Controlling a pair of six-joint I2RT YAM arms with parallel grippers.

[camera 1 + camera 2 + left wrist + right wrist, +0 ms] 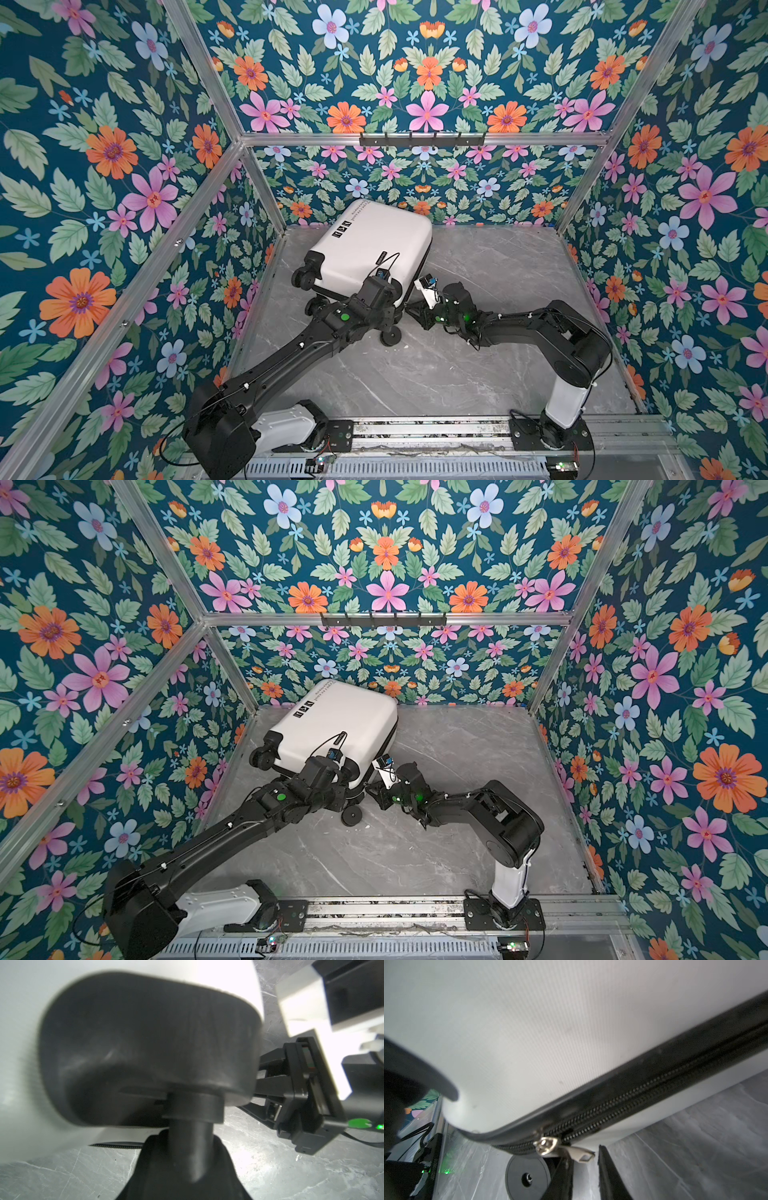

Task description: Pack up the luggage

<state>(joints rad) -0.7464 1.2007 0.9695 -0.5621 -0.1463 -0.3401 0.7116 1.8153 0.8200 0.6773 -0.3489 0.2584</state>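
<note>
Closest in both top views, the left arm (266, 374) slants from the front rail (428, 432) across the grey desk (478, 374) to the luggage (374, 245). The luggage lies closed on its broad side at the back left, wheels toward the arms. The left hand (388, 305) presses against its near corner with the fingertips hidden, and a blurred caster housing (145, 1043) fills the left wrist view, so I cannot tell how that hand stands. The right hand (584, 1157) sits at the zip (654, 1093), its fingers (609, 1172) narrowly apart with the silver pull (579, 1154) between their tips and a wheel (527, 1177) just behind. Floral walls (104, 166) enclose everything.
</note>
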